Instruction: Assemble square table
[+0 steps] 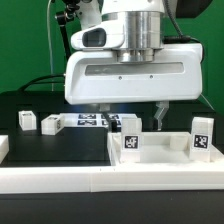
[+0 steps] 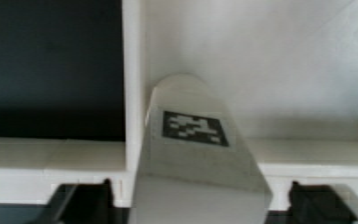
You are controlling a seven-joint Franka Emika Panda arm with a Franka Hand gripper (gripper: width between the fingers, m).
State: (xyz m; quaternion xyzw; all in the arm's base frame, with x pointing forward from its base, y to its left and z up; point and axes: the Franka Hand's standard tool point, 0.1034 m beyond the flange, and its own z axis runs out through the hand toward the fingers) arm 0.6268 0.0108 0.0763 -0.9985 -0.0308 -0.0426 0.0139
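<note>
Long white border rail (image 1: 60, 180) edges black counter (image 1: 20, 102) up front. Exterior view's left: short white tagged block leg (image 1: 25, 120), second leg (image 1: 50, 124) near it, both loose. Marker board (image 1: 88, 122) next. Tool (image 1: 132, 115) hangs over third leg (image 1: 130, 142), jaws apparently spread, not gripping. White plastic square slab with raised rim (image 1: 165, 152) lies under it, fourth leg (image 1: 203, 138) at far right. Judged step: screwing the leg into the tabletop. Next: centre, close squarely.

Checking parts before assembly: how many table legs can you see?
4: two legs on the black surface at the exterior view's left, two upright at the tabletop's ends. None obviously hidden.
</note>
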